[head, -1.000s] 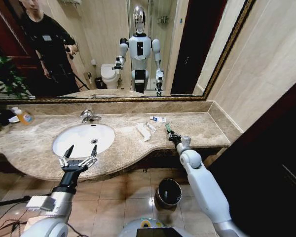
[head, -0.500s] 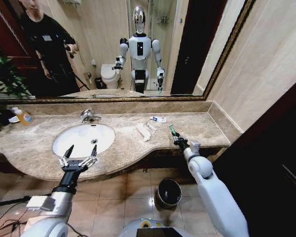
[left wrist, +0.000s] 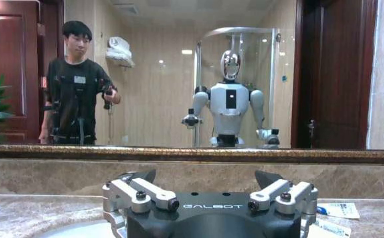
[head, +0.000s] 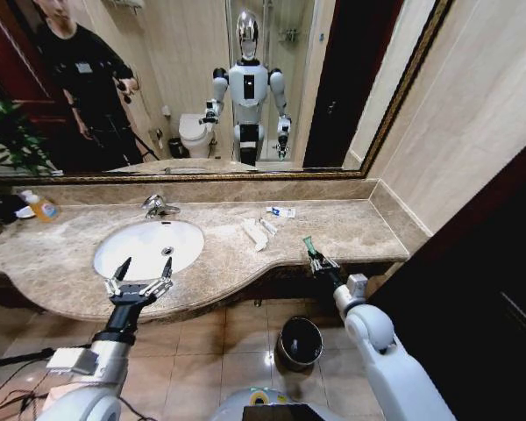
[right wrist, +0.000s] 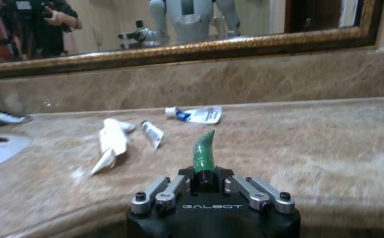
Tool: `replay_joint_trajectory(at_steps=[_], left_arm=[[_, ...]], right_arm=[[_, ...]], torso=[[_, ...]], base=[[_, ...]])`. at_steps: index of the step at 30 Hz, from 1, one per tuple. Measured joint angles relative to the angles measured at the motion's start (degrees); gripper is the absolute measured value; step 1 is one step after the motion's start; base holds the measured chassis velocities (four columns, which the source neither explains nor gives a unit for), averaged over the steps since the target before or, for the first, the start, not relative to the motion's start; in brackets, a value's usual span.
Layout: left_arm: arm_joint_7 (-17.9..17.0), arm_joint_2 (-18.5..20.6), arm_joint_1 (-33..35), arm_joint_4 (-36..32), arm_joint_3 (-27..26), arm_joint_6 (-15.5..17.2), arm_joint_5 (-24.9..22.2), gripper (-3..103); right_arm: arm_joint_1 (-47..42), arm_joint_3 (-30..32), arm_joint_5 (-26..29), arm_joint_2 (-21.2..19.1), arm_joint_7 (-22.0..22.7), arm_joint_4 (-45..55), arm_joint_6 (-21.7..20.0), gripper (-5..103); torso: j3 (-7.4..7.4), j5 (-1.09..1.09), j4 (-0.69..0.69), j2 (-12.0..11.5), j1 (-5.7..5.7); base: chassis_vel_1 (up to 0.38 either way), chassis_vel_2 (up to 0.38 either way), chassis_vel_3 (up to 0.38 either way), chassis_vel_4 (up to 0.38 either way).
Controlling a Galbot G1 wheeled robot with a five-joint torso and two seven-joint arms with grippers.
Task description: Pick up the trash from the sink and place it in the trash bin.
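A glossy white oval sink [head: 149, 246] with a chrome faucet [head: 157, 206] sits in a mottled beige-brown marble tabletop [head: 351, 224] with a curved front edge. Three pieces of trash lie on the stone to the right of the basin: a crumpled white sachet [head: 253, 233], a small white tube [head: 268, 225] just beside it, and a blue-printed white packet [head: 281, 211] farther back, near the marble backsplash. A fourth piece, a slim green mini tube [head: 309, 247], is pinched pointing forward in the right end effector [head: 316, 260] at the tabletop's near edge. The left end effector [head: 140, 278] hovers with fingers spread over the sink's near rim. One round black trash bin [head: 299, 342] with a shiny rim stands on the tan tiled floor below. A gold-framed mirror [head: 202, 88] spans the far wall.
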Motion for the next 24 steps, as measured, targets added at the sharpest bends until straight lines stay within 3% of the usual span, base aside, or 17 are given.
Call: replay_joint_trajectory(at_steps=[13,24], left_arm=[[0.00,0.00,0.00,0.00,0.00,0.00,0.00,100],[0.00,0.00,0.00,0.00,0.00,0.00,0.00,100]], right_arm=[[-9.78,1.40,-4.32,3.20,-4.66,0.94,6.67,21],[-13.11,2.56,-5.57,4.32,-6.61,-6.27,12.83,21]], torso=[[0.00,-0.01,0.00,-0.01,0.00],[0.01,0.00,0.00,-0.01,0.00]], base=[[0.000,0.000,0.000,0.000],[0.000,0.000,0.000,0.000]])
